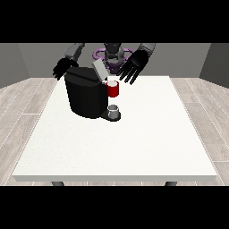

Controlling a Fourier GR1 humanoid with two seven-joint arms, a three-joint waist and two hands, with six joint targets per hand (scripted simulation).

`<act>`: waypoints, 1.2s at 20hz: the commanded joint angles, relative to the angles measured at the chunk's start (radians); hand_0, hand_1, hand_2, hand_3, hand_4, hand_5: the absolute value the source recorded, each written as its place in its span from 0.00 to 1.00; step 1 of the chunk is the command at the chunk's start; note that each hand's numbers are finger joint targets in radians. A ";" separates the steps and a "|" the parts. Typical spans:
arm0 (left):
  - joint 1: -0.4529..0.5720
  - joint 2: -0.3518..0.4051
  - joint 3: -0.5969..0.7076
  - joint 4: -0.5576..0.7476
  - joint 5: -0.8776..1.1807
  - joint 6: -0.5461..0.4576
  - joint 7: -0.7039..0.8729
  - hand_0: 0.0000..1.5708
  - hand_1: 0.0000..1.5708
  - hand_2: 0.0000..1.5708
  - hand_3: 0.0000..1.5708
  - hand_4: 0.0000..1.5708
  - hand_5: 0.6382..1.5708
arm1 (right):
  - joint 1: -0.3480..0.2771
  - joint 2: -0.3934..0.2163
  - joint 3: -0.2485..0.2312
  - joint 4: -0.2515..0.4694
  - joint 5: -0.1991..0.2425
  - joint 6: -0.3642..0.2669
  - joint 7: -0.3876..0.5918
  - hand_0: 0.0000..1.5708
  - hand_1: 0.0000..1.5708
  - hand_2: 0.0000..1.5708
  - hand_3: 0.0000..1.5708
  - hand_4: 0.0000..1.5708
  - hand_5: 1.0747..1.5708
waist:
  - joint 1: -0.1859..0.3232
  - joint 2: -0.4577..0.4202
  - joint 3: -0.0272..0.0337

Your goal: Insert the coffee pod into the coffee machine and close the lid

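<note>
"Any brand or lettering on that coffee machine (86,96)?"

"None I can read. It's a plain black box at the back left of the white table (134,147), its grey lid (99,69) tilted up. The red holder (113,89) sticks out at its front, with the pale coffee pod (112,82) sitting in its top, and a small grey cup (114,110) stands below."

"And the hands?"

"The hand at the view's right (133,66) hangs just to the right of the pod, fingers spread and straight, holding nothing. The hand at the view's left (64,68) is behind the machine; I can't tell its fingers. Pale wood-plank floor (22,103), grey walls (27,60)."
</note>
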 commanded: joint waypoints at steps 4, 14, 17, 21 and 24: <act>0.127 -0.089 0.040 -0.011 0.065 0.000 0.011 0.00 0.00 0.00 0.00 0.00 1.00 | 0.115 0.030 0.020 -0.026 0.016 -0.031 0.004 0.00 0.00 0.00 0.00 0.24 1.00 | 0.048 -0.144 -0.0007; 0.336 -0.251 0.265 -0.016 0.374 -0.037 -0.100 0.00 0.00 0.00 0.00 0.00 1.00 | 0.142 -0.055 0.007 -0.072 -0.033 0.088 0.034 0.00 0.00 0.00 0.00 0.24 1.00 | 0.209 -0.346 -0.0014; 0.384 -0.290 0.288 -0.028 0.410 -0.010 -0.096 0.00 0.00 0.00 0.00 0.00 1.00 | 0.130 -0.091 0.035 -0.120 -0.017 0.121 0.074 0.00 0.00 0.00 0.00 0.08 1.00 | 0.207 -0.375 -0.0011; 0.464 -0.366 0.295 -0.044 0.460 -0.030 -0.100 0.00 0.00 0.00 0.00 0.14 1.00 | 0.062 -0.122 -0.001 -0.124 -0.042 0.128 0.132 0.00 0.00 0.00 0.00 0.00 1.00 | 0.293 -0.408 -0.0007; 0.514 -0.317 0.299 -0.092 0.480 -0.041 -0.133 0.00 0.00 0.00 0.00 0.00 1.00 | 0.083 -0.122 0.033 -0.166 -0.050 0.181 0.118 0.00 0.00 0.00 0.00 0.00 1.00 | 0.274 -0.374 -0.0006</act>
